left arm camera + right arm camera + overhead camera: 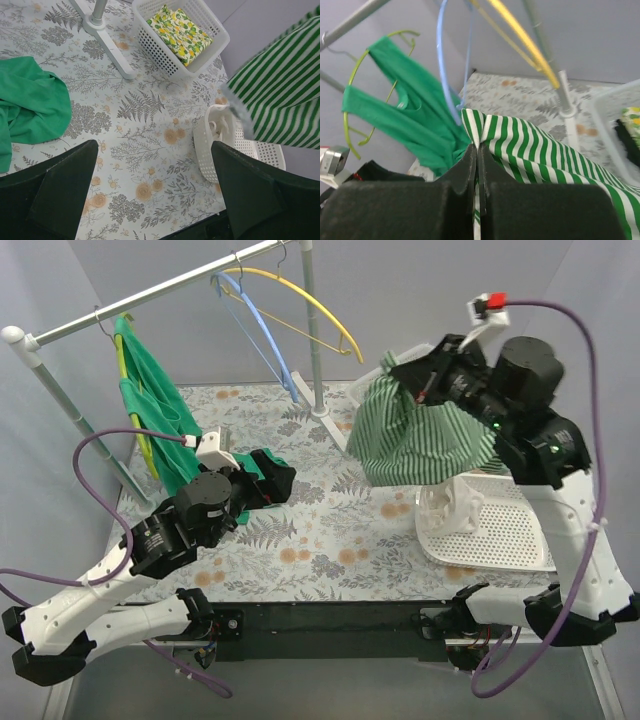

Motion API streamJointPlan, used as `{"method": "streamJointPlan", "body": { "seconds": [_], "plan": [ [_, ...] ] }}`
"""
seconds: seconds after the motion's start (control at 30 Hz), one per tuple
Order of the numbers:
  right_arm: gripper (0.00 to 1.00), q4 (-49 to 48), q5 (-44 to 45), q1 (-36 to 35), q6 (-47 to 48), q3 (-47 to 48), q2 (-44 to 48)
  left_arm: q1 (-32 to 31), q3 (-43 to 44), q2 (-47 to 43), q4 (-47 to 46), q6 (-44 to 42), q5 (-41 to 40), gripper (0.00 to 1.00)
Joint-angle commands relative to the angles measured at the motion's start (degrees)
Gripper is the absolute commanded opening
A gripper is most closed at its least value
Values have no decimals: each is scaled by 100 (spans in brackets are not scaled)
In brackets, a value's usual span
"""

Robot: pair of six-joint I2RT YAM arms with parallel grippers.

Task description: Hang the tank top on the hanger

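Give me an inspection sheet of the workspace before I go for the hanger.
Surface: floral table, flat.
Job's things: tank top held off the table by right gripper; blue hanger bare on the rail.
Clutter: green top hung on the rail; yellow hanger; basket holding yellow cloth; small white basket.
Grippers: left gripper open, empty; right gripper shut on tank top.
Cables: purple cables loop off both wrists; no snag seen.
Surroundings: grey walls.

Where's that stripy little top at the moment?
Seen from above, the tank top hangs in the air on the right, pinched by the right gripper, near the white tray and to the right of the blue hanger.
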State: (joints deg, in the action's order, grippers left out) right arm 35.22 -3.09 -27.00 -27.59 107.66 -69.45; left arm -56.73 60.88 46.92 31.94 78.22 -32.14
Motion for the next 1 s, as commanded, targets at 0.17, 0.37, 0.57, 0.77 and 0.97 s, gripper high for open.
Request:
{"method": "streamJointPlan", "body": {
  "seconds": [0.17,0.37,0.57,0.77,0.97],
  "plan": [
    [1,-771,-1002,-1096,218,-1411,53,4,249,-394,382,-61,-618,98],
    [3,-605,-288,-43,465,-4549,1091,4,179,-332,602,-8,-600,98],
    [55,-568,-1271,160,756,-5834,1109,13,-260,-271,673,237,-460,98],
    [65,-394,-1220,-331,756,-5510,1408,13,-997,-51,699,694,92,98],
    [62,-761,-519,-2261,133,-5948,1618,13,-1772,194,173,757,1086,95]
  ]
}}
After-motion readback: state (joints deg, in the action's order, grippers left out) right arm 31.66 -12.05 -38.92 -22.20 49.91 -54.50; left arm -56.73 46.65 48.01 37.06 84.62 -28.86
